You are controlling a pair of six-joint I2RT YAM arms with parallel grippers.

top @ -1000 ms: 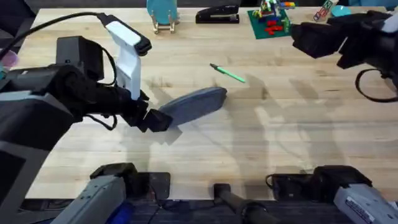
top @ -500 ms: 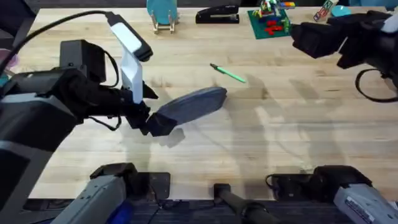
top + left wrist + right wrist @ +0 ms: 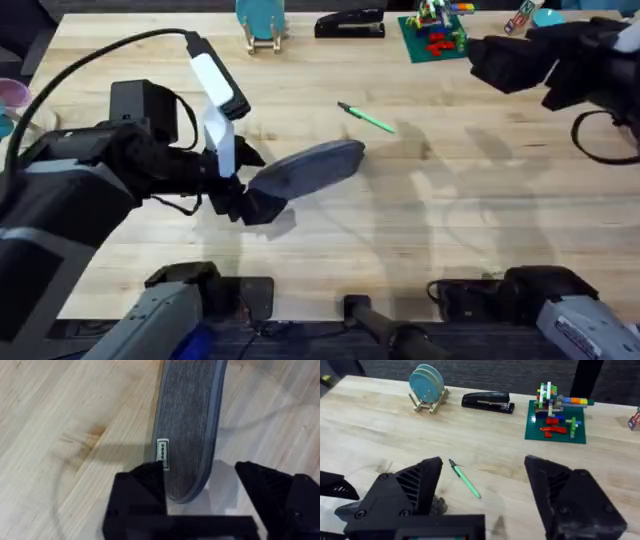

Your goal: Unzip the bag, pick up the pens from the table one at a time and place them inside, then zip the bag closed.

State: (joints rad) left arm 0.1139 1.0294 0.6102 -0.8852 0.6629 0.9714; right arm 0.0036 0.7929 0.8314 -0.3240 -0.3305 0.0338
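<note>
Step in hand: I judge this the very start, the unzipping. The bag [image 3: 305, 170] lies shut on the table [image 3: 450, 230], its flat grey fabric side and a small label facing my left wrist camera.

Left pincer [image 3: 200, 487]: spread wide, its two black fingers straddling the near rounded end of the bag, not yet pinching anything. In the overhead view it sits at the bag's lower-left end.

Left arm pose: reaching in low from the lower left, forearm roughly level over the table, wrist pointed along the bag's length.

Right pincer [image 3: 482, 492]: also spread, holding nothing, hanging high at the far right corner, well apart from the bag.

Bag position: middle of the table, lying slantwise, its far end pointing toward the pen.

Pen [image 3: 366, 117]: a slim green one with a dark tip, lying loose on the table just beyond the bag's far end, apart from it.

Next move calls for: I think pinning this end down firmly, then finding the zipper pull, which I cannot make out here.

Background: a stapler [image 3: 486, 400] at the far edge.
</note>
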